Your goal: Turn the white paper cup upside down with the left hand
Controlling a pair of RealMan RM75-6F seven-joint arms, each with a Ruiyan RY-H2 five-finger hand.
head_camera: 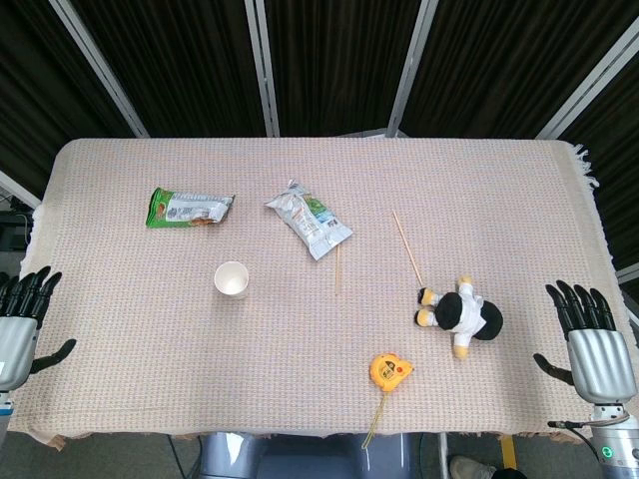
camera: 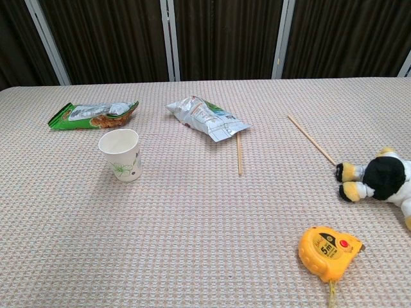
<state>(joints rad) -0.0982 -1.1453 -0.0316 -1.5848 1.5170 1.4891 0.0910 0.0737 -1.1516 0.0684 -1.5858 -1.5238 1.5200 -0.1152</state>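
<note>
white paper cup [head_camera: 231, 279] stands mouth up | left robot hand [head_camera: 22, 321] half cut off at edge, fingers apart | right robot hand [head_camera: 592, 342] fingers apart, holds nothing | toy [camera: 380, 179] cut off

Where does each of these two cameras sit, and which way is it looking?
Head view: high up, looking steeply down on the beige woven tablecloth; left hand and right hand show at its edges.
Chest view: lower, looking forward across the table toward dark curtains; no hands show.
Shared: upright white paper cup, yellow tape measure.
</note>
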